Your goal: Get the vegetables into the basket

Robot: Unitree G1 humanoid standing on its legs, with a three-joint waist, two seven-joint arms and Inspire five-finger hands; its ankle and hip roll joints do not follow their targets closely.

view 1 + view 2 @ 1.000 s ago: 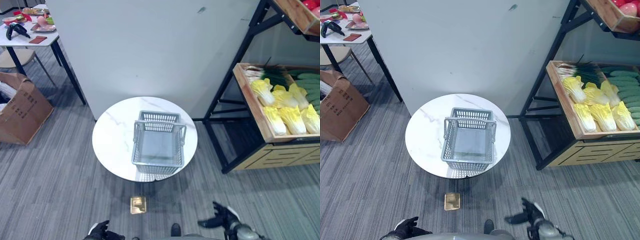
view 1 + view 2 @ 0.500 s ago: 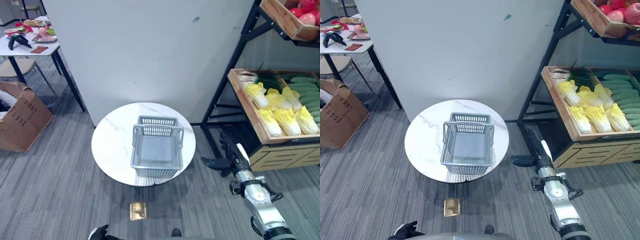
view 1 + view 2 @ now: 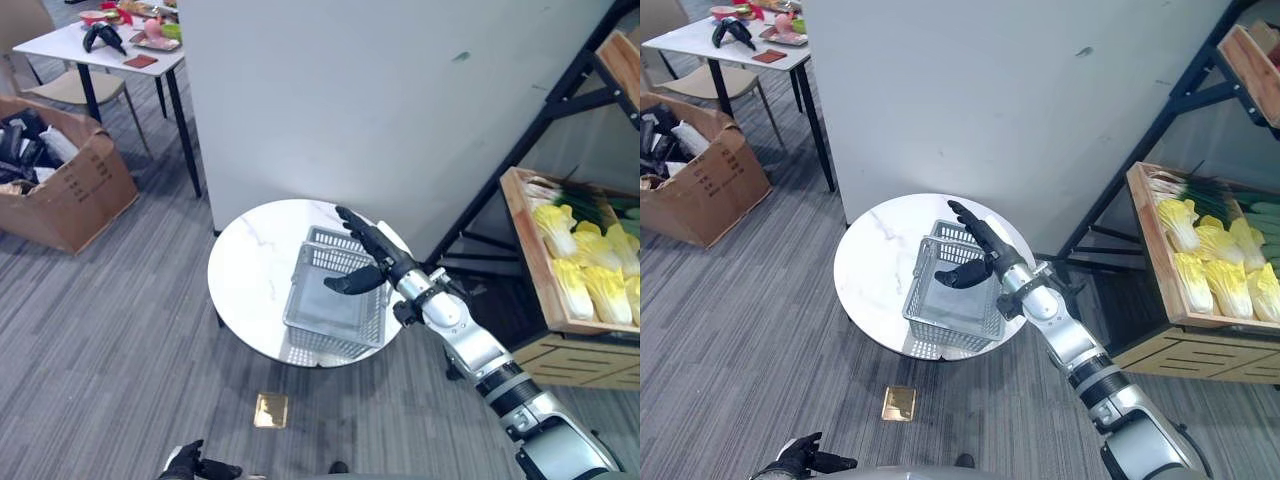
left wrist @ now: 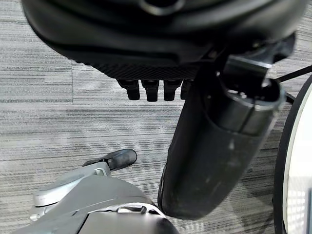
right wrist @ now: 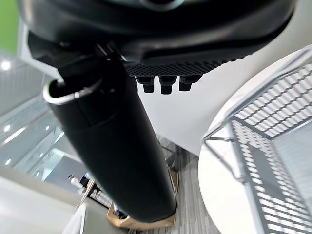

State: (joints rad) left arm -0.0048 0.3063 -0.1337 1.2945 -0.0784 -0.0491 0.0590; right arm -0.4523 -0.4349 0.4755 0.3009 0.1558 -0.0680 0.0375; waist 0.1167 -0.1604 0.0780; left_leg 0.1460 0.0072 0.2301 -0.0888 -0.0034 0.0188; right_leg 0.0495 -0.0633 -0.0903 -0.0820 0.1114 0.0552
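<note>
A grey plastic basket [image 3: 335, 300] with its handles up stands empty on the round white table [image 3: 250, 275]. My right hand [image 3: 368, 252] hovers over the basket's far right rim, open, fingers straight and thumb spread, holding nothing. In the right wrist view the basket's mesh rim [image 5: 263, 122] lies past the thumb. Yellow-green cabbages [image 3: 592, 275], green onions [image 3: 578, 205] and cucumbers lie in a wooden crate [image 3: 530, 260] on the shelf to the right. My left hand [image 3: 800, 460] hangs at about table height, open and empty.
A black metal shelf frame [image 3: 520, 170] stands right of the table. A grey partition wall [image 3: 380, 100] rises behind it. A cardboard box [image 3: 65, 190] and a white table with small items [image 3: 100, 45] are at the far left. A brass floor plate [image 3: 270, 410] lies near the table.
My right arm has swung from low beside the shelf up and left, over the basket. The camera has shifted too. The basket and vegetables have not moved.
</note>
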